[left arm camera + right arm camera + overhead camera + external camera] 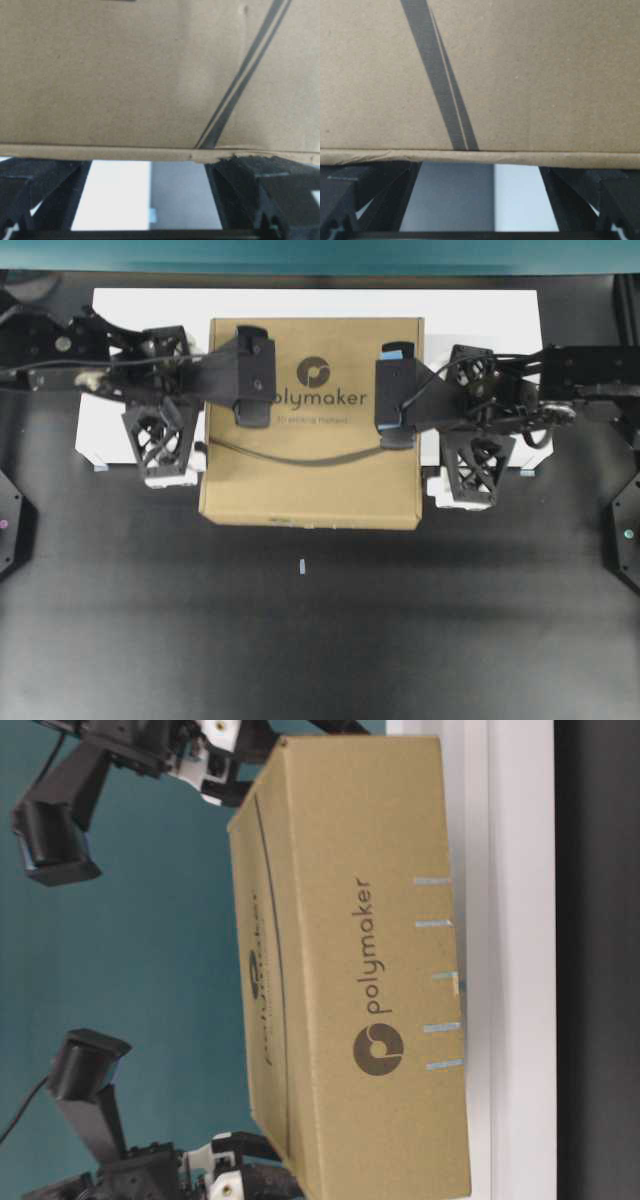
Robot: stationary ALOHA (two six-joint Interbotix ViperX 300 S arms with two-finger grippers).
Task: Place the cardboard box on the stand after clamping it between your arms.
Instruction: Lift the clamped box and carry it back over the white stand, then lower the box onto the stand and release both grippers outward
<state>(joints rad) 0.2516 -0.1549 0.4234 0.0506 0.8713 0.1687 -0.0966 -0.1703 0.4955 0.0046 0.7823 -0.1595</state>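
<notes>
One cardboard box [310,420] is seen held in the air between the two arms above one white stand [480,315], its near part overhanging the stand's near edge above the black table [320,630]. Most of the stand is hidden beneath the box and the two arms — only its far strip and side portions are exposed. Where the fingertips of the left gripper [207,400] and the right gripper [425,420] meet the box sides is masked by the wrist cameras, so contact cannot be confirmed in the overhead view. In both wrist views the box fills the upper frame and two dark fingers are cut off at the lower corners, set far apart under its edge — the jaws of each gripper are spread wide, with nothing pinched between them. In the table-level view, which appears rotated, the arms are largely cropped. One small pale mark [302,566] is seen on the table.
</notes>
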